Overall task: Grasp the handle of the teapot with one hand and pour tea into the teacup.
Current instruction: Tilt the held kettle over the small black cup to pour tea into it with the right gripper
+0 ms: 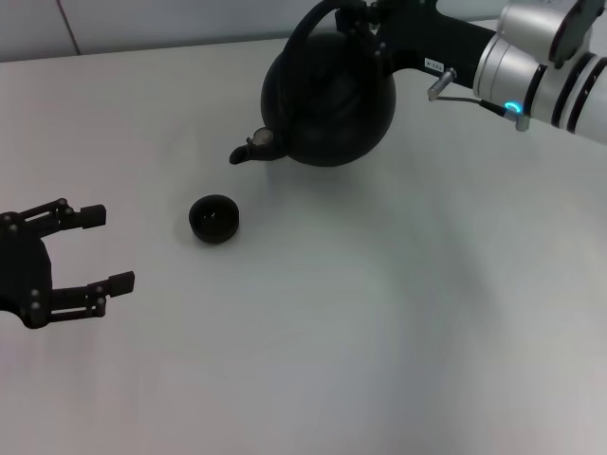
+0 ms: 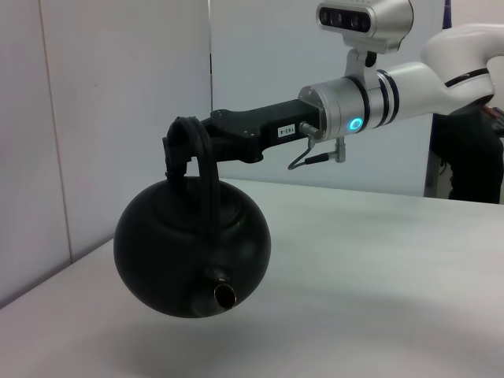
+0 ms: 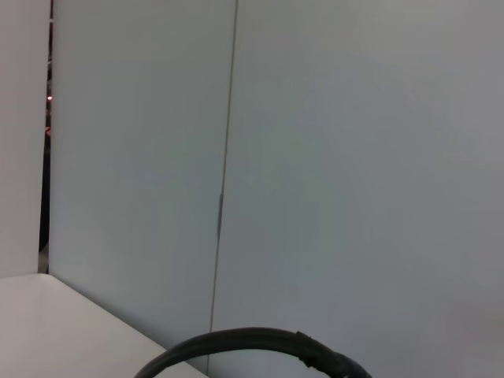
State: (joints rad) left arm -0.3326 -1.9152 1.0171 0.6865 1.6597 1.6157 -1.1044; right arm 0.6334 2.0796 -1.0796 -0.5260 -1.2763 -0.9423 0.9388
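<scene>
1. The teapot hung clear of the white table, spout tipped down toward the teacup but short of it.
2. The right gripper pinched the handle.
3. Judged mid-carry: next, bring the spout over the cup, then tilt.
4. The left gripper idled, fingers spread, beside the cup.

Teapot: matte black, slightly grainy skin, looks like cast iron; spout rim faintly glossy. Handle: dark hoop, dull finish, pinched between jaws of right gripper. Right gripper body: black matte plastic, white label on side; arm behind it smooth satin silver metal. Teacup: matte black, low sheen inside. Left gripper: black matte plastic links, small screws. Table: smooth off-white, matte.
</scene>
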